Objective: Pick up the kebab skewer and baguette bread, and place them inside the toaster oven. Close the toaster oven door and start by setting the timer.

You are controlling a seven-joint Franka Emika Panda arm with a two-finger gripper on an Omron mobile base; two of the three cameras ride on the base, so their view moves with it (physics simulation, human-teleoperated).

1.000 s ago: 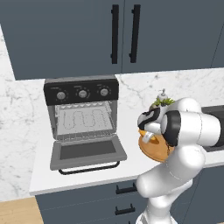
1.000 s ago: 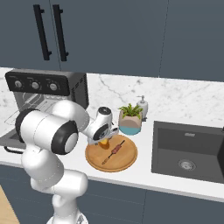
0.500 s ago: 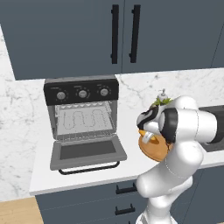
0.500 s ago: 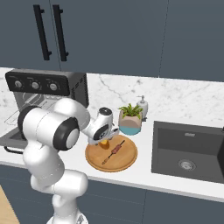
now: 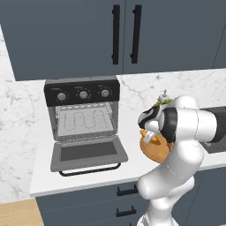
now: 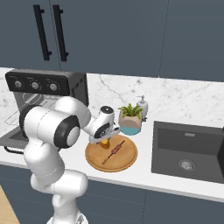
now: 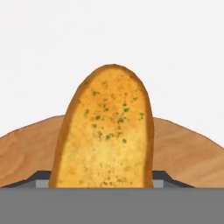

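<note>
The baguette bread [image 7: 107, 131], golden with green flecks, lies on the round wooden plate [image 7: 188, 153] and runs straight away from the hand. My gripper [image 7: 103, 181] straddles its near end, a dark fingertip pressed against each side, shut on it. From the right, the gripper [image 6: 105, 139] points down over the plate's left part, with a bit of the baguette bread [image 6: 104, 143] under it. The kebab skewer [image 6: 114, 151] lies on the plate just right of it. The toaster oven [image 5: 84, 95] stands to the left, and its door [image 5: 88, 154] is dropped open, flat.
A potted plant [image 6: 130, 118] and a soap dispenser [image 6: 142, 107] stand behind the plate [image 6: 98, 162]. A dark sink [image 6: 188, 148] lies to the right. Dark wall cabinets hang above the marble counter.
The jaws are still at the baguette's sides. The hand stays low over the plate.
</note>
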